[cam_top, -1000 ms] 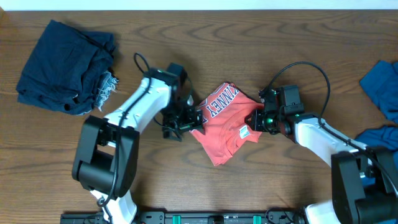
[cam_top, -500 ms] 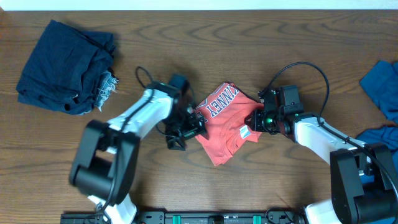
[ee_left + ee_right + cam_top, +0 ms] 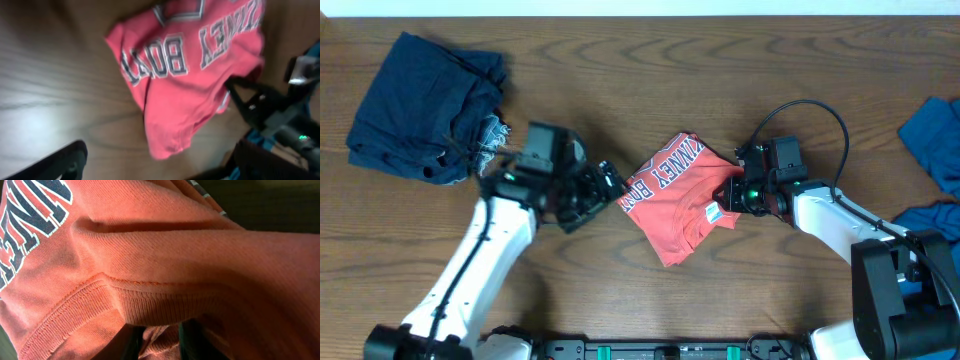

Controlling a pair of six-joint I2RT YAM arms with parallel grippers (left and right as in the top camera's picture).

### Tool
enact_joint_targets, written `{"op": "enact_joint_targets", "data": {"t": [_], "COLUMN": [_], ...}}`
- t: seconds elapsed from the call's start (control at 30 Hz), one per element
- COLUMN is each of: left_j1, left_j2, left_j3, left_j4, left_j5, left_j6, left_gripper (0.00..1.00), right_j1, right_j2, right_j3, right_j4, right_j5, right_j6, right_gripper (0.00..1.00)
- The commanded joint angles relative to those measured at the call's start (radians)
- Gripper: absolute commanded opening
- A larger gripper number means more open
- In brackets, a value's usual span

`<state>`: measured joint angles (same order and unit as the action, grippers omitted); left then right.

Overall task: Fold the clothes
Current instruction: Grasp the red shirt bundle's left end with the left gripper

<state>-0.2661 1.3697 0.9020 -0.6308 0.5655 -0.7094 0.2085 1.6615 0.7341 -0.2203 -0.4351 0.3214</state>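
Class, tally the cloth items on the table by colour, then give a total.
Coral-red T-shirt: 1
Dark navy bundle: 1
Blue, right edge: 2, upper patch and lower patch; whether joined, cannot tell
Total: 4

The coral-red T-shirt [image 3: 190, 95] reads "KINNEY" and, perhaps, "BOYD".

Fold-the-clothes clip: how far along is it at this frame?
Done: the coral T-shirt looks partly folded, a rumpled bundle. In hand: right gripper pinches its right edge; left gripper is open beside it. Left: squaring it up, plus the blue shirt, lying crumpled far right.
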Motion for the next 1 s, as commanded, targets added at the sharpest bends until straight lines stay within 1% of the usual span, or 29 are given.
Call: {"op": "enact_joint_targets", "data": {"t": [0.0,0.03,0.1,0.2,0.27,0.33,0.4,0.5,0.63,0.77,0.83,0.97], "left_j1": [-0.057,-0.072,-0.09,-0.126,-0.148,-0.159,-0.165,-0.171,-0.18,-0.22,-0.249,-0.278], "left_j2": [0.012,0.013,0.014,0.015,0.017,0.024,0.048,0.118,0.235,0.36,0.402,0.441], "left_j3": [-0.153,-0.204,-0.268,-0.346,-0.378,-0.397,-0.409,-0.416,-0.416,-0.416,-0.416,-0.416], "left_j4": [0.167,0.265,0.4,0.561,0.604,0.61,0.63,0.706,0.883,1.028,1.055,1.099], "left_j5": [0.026,0.026,0.026,0.012,-0.038,-0.079,-0.087,-0.072,-0.007,0.052,0.063,0.018], "left_j6": [-0.217,-0.28,-0.367,-0.473,-0.525,-0.573,-0.593,-0.594,-0.6,-0.686,-0.721,-0.726], "left_gripper": [0.95,0.95,0.95,0.95,0.95,0.99,1.0,1.0,1.0,1.0,0.99,0.99], "right_j1": [0.008,0.008,0.008,0.008,0.008,0.008,0.008,0.008,0.008,0.008,0.008,0.008], "right_j2": [0.026,0.026,0.026,0.026,0.026,0.026,0.026,0.026,0.026,0.026,0.026,0.026], "right_j3": [-0.01,-0.01,-0.01,-0.01,-0.01,-0.01,-0.01,-0.01,-0.01,-0.01,-0.01,-0.01], "right_j4": [-0.019,-0.019,-0.019,-0.018,-0.015,-0.011,-0.008,-0.004,-0.004,-0.003,0.0,0.004], "right_j5": [0.021,0.021,0.021,0.021,0.021,0.021,0.021,0.021,0.021,0.021,0.021,0.021], "right_j6": [-0.004,-0.004,-0.004,-0.004,-0.004,-0.004,-0.004,-0.004,-0.004,-0.004,-0.004,-0.004], "right_gripper": [0.26,0.27,0.26,0.27,0.27,0.27,0.27,0.27,0.27,0.27,0.27,0.27]}}
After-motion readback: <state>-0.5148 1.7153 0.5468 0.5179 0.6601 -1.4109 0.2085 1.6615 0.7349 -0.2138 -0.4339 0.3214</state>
